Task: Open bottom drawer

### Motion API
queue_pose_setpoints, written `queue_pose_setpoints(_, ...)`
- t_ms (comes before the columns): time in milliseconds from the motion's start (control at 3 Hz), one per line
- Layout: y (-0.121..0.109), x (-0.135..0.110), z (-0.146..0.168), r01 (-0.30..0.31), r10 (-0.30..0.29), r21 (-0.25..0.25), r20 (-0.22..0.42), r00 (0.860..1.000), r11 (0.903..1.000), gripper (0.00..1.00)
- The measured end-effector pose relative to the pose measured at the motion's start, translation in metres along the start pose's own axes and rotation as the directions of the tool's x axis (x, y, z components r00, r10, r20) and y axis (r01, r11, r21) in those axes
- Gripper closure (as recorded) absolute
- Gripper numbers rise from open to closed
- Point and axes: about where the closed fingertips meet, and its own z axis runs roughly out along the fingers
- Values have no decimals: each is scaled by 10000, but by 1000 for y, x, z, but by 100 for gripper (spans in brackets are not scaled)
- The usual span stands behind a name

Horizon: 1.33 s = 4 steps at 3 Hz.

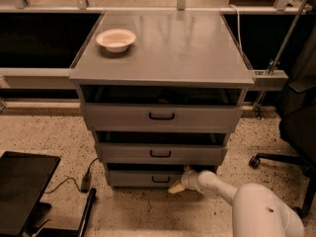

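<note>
The gripper point(176, 187) sits low at the foot of the cabinet point(168, 58), its pale tip just right of and a little below the small black handle point(161, 179) of the bottom drawer point(133, 178). It is open, not clenched on anything, and contact with the handle is not clear. The drawer front lies directly ahead of the gripper and to its left, and looks shut or nearly so. The main risk is a pull that starts with the handle missed: the tip seems off to the handle's side, so it could slide along the flat front and come away with nothing. Because the arm point(217, 184) reaches in from the right, an angled pull might also bind the drawer. Above the gripper the middle drawer point(197, 154) and top drawer point(118, 116) are stacked close, leaving little room to lift. Far above and to the left a bowl point(116, 39) rests on the cabinet and could shake if the cabinet is tugged. On the floor to the gripper's left lie a cable point(85, 181) and a black case point(22, 189). To its right stands a chair point(296, 132), near the arm's way back.
</note>
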Motion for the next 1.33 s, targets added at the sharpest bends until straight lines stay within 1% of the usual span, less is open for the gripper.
queue_pose_setpoints(333, 0, 0, 0, 0, 0, -1, 0, 10000, 10000, 0)
queue_pose_setpoints(667, 0, 0, 0, 0, 0, -1, 0, 10000, 10000, 14)
queue_pose_setpoints(1000, 0, 0, 0, 0, 0, -2, 0, 10000, 10000, 34)
queue_pose_setpoints(1333, 0, 0, 0, 0, 0, -2, 0, 10000, 10000, 57)
